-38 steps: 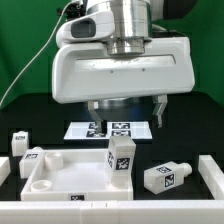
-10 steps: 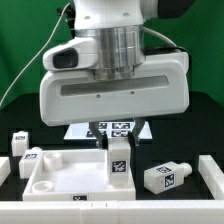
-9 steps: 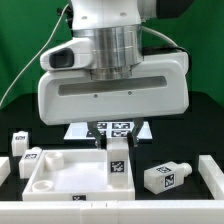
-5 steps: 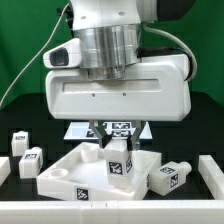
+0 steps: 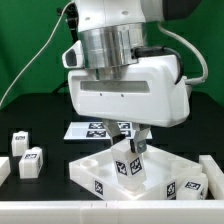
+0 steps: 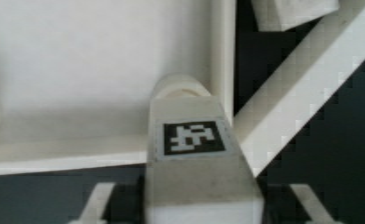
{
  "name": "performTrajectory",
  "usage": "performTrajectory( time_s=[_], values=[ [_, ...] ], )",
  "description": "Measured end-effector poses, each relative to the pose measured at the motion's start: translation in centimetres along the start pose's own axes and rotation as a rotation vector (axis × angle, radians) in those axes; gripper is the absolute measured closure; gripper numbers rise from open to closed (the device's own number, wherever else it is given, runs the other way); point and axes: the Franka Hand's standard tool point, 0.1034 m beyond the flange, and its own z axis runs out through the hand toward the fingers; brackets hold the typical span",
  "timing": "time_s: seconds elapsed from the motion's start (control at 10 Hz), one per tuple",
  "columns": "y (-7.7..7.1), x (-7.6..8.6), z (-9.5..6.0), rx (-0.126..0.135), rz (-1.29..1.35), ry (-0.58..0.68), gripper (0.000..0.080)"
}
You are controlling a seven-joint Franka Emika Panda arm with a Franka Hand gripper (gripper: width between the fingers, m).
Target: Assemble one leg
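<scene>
The leg (image 5: 130,166) is a small white post with square tag marks, standing slightly tilted in a corner of the large white tray-shaped piece (image 5: 92,170). My gripper (image 5: 129,148) comes down from above and is shut on the leg's upper part. In the wrist view the leg (image 6: 197,150) fills the middle with one tag facing the camera, a finger (image 6: 104,205) on each side of it, and my gripper (image 6: 200,206) closed around it. The tray's floor (image 6: 72,60) lies behind the leg. The leg's lower end is hidden.
Two more tagged posts (image 5: 20,141) (image 5: 32,161) lie at the exterior view's left, and another (image 5: 188,186) lies against the tray at the right. The marker board (image 5: 92,130) lies behind. A white rail (image 5: 110,212) runs along the front, with a white block (image 5: 214,170) at the right.
My gripper came down around the leg and closed on it. Since then the arm has turned and shifted to the exterior view's right, and the tray has swung and slid that way with the leg.
</scene>
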Motion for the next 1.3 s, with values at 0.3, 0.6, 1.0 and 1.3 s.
performTrajectory(
  time_s=[0.3,0.6,1.0,1.3],
  values=[
    [-0.14,-0.1,0.01,-0.001,-0.101,0.0,0.0275],
    [-0.23,-0.1,0.01,0.0,-0.36,0.0,0.0155],
    [-0.66,-0.24,0.13,-0.029,-0.786,0.041,0.015],
    [-0.33,-0.27,0.44,-0.043,-1.043,0.049,0.015]
  ],
)
